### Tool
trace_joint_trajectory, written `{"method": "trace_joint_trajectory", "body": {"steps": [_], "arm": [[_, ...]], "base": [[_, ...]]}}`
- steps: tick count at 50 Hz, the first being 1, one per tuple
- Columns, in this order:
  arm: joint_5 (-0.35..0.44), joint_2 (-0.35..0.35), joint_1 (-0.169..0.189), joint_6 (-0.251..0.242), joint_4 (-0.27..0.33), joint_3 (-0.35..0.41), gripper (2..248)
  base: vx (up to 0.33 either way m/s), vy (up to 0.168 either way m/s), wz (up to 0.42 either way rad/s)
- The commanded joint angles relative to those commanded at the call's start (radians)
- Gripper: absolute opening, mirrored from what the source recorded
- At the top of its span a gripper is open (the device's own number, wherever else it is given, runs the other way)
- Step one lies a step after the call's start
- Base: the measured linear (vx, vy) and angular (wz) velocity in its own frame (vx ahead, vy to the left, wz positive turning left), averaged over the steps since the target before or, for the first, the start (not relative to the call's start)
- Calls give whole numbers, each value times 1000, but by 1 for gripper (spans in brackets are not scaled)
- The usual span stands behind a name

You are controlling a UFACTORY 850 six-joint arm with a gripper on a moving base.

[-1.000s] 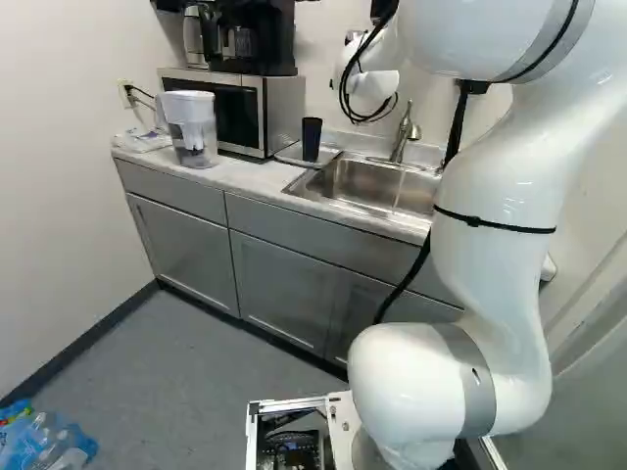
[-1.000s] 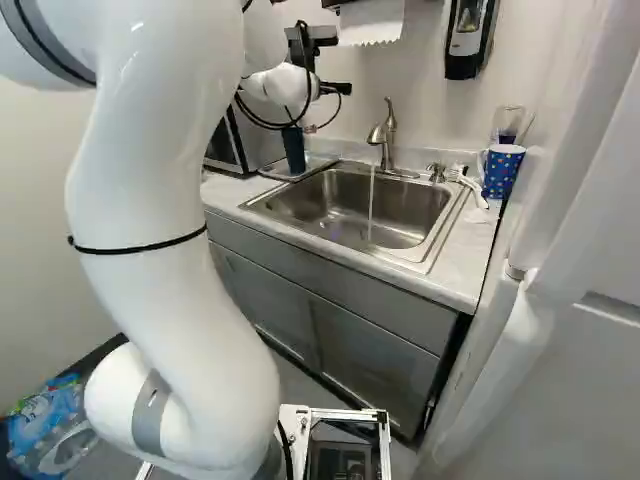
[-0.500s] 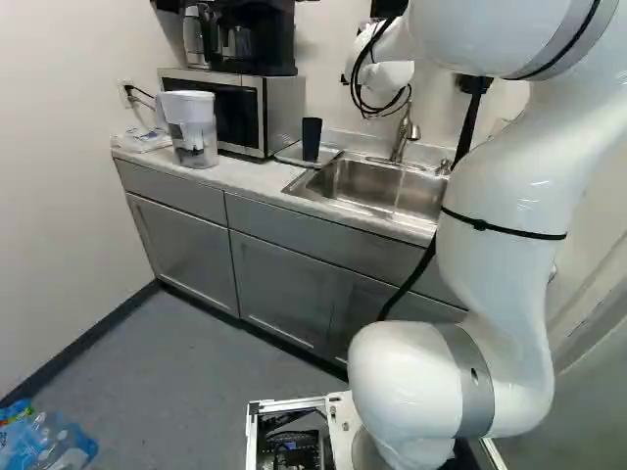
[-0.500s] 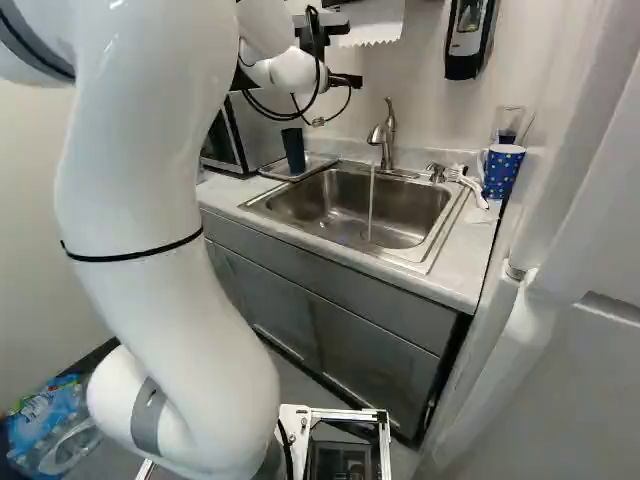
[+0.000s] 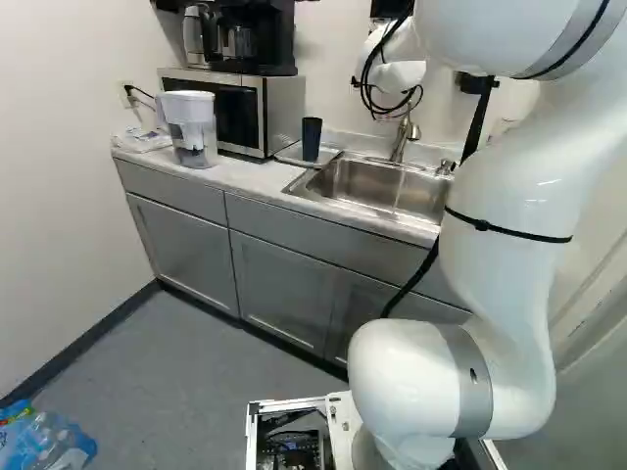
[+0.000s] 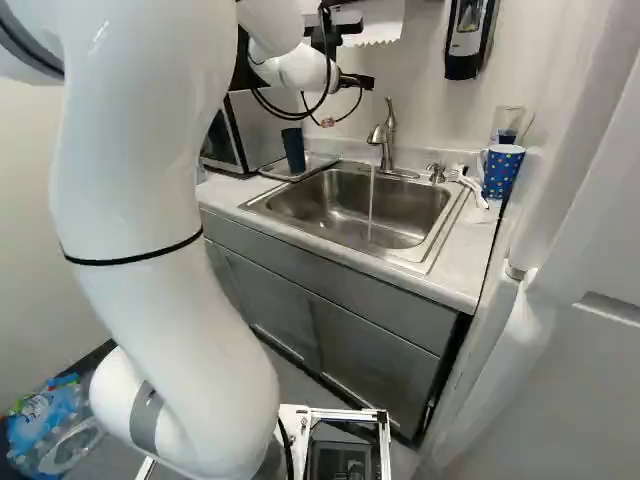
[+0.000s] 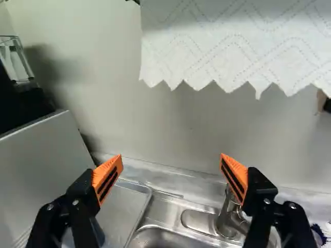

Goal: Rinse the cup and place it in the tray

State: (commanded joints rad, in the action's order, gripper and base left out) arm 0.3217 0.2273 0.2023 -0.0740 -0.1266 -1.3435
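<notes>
Dark-blue tumbler (image 6: pixel 293 150), one, stands on the tray (image 7: pixel 121 206) beside the sink (image 6: pixel 300 205); gripper (image 7: pixel 171 157), spread wide and empty (water (image 6: pixel 371 205) running), could knock the faucet (image 6: pixel 388 150) if lowered off-centre.

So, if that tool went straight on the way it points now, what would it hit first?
The tool would likely meet the wall behind the sink, below the hanging paper towel, though the distance is unclear.
</notes>
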Motion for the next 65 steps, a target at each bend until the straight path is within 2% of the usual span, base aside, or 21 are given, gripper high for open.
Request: {"method": "trace_joint_trajectory", "body": {"steps": [31,65], "arm": [[-15,36,64,0,0,-40,247],[-53,99,58,0,0,-112,247]], "base": [[0,0,0],[0,0,0]]}}
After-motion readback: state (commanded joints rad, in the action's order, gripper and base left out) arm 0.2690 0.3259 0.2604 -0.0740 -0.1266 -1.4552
